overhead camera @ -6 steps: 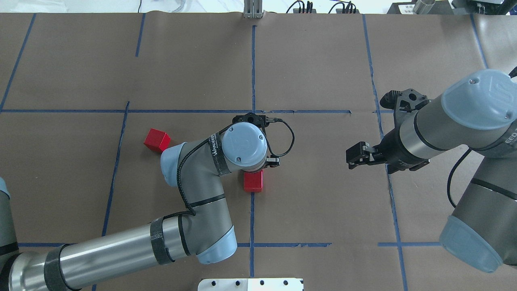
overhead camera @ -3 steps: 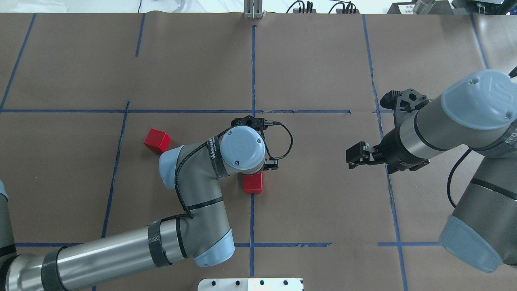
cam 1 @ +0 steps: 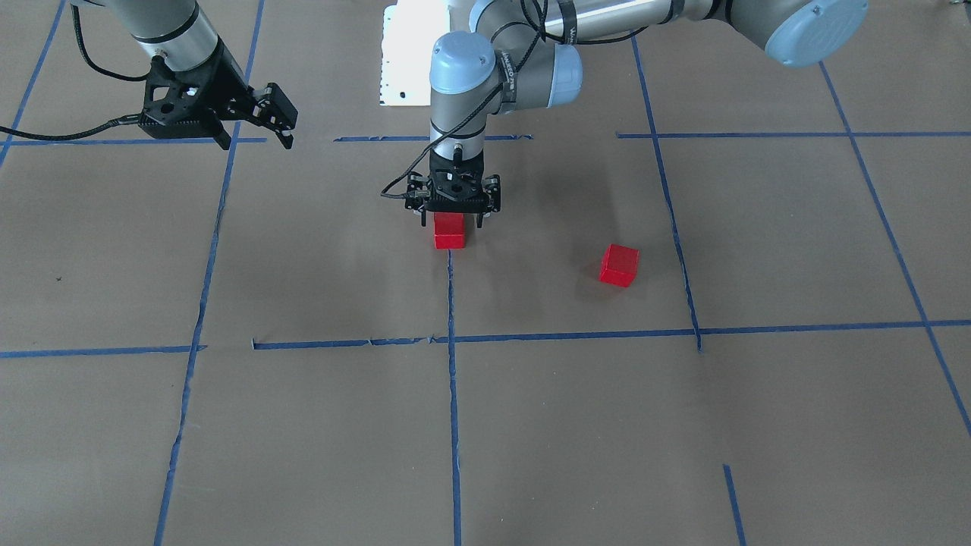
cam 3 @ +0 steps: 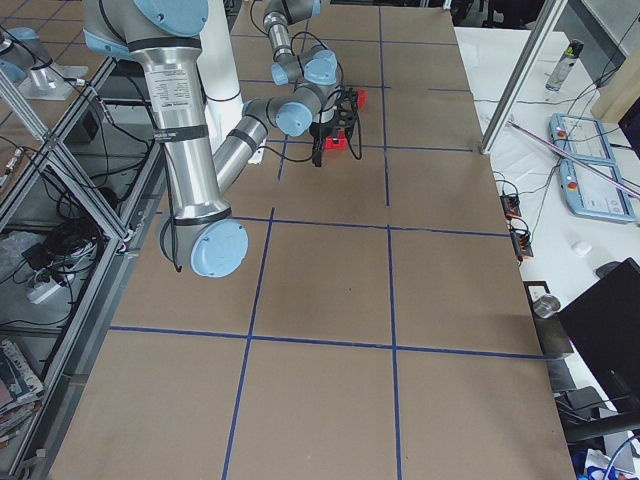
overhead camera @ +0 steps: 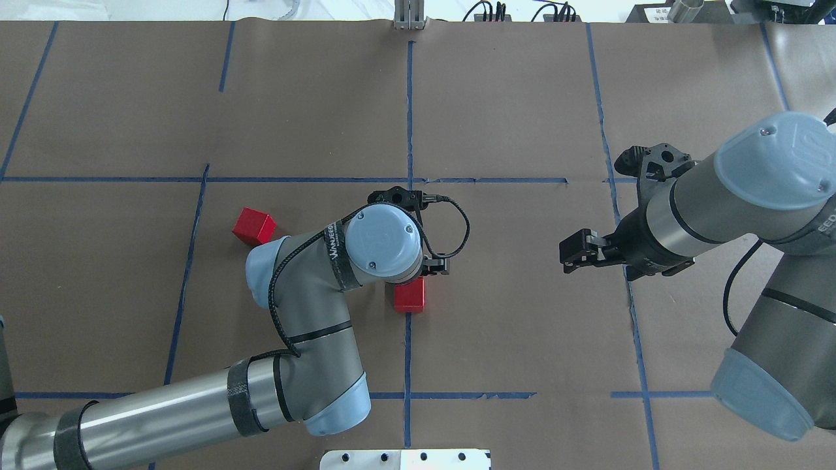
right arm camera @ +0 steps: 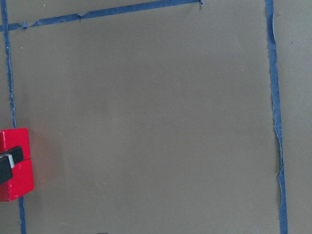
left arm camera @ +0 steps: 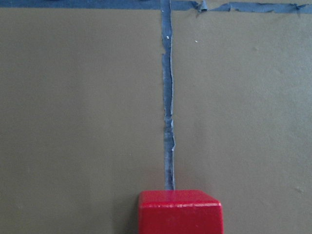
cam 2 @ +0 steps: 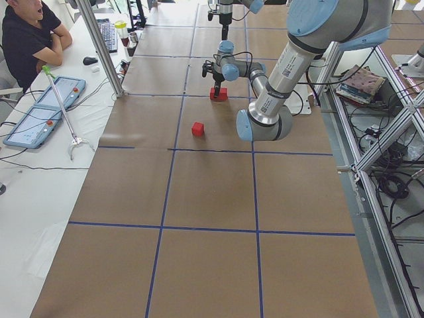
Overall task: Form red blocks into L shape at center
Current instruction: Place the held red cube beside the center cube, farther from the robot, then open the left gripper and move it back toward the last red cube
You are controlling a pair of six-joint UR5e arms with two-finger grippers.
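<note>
Two red blocks [cam 1: 448, 231] sit end to end on the blue tape line [overhead camera: 407, 352] that splits the center square [overhead camera: 509, 294]. In the right wrist view they show as one red bar [right arm camera: 14, 183]. My left gripper [cam 1: 451, 221] points straight down just above them, open, its fingers wider than the blocks. In the overhead view my left wrist hides all but the near part of the blocks [overhead camera: 409, 297]. The third red block [overhead camera: 254, 226] lies apart, turned askew, near the center square's left edge. My right gripper [overhead camera: 567, 254] hovers open and empty by the square's right edge.
A white mounting plate [overhead camera: 405, 459] sits at the table's near edge and a metal post [overhead camera: 409, 16] at the far edge. An operator [cam 2: 26, 33] sits past the table's far side with control pads [cam 2: 40, 116] alongside.
My left wrist and elbow have shifted a little to the left over the center. The red blocks and my right arm have not moved.
</note>
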